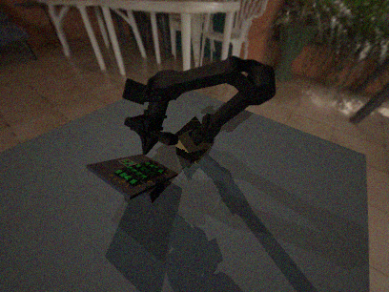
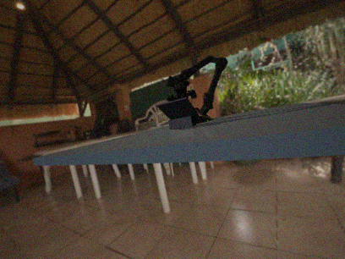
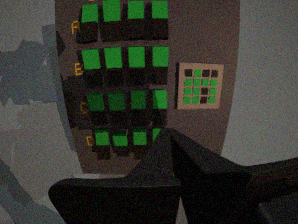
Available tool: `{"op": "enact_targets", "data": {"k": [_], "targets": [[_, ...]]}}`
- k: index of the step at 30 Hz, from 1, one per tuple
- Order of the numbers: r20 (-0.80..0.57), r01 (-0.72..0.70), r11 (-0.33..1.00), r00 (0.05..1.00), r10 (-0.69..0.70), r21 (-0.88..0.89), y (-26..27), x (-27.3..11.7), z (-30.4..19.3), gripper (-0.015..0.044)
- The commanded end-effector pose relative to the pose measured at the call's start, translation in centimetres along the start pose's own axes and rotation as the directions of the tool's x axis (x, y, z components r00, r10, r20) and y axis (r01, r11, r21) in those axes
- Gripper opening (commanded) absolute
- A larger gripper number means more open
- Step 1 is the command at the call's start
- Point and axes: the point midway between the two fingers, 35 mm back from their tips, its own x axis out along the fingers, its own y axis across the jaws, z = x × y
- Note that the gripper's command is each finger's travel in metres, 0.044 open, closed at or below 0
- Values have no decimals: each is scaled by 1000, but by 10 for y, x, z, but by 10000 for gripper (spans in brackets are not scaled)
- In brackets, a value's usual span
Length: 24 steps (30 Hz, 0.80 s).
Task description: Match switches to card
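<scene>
The tilted brown panel bears four rows of rocker switches, lettered A to D, with green far halves and dark near halves. Row B shows bright green; in row C the three left switches are shaded and the rightmost is bright. Which ends are raised is hard to tell. The card shows dark, green, dark, dark in its far row, all green in the second, and green, green, dark, green in both nearer rows. My gripper is shut and empty, over the near side, partly hiding row D's rightmost switch.
The panel stands raised on a grey block on the blue-grey table. The arm arches behind the panel. White chairs and a white table stand in the background.
</scene>
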Motion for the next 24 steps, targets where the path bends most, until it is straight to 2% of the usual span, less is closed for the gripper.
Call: {"op": "enact_targets", "data": {"k": [1, 24], "targets": [[5, -10, 1000, 1000, 9, 15, 1, 9, -4, 0], [6, -11, 1000, 1000, 11, 15, 2, 31, -4, 0]]}}
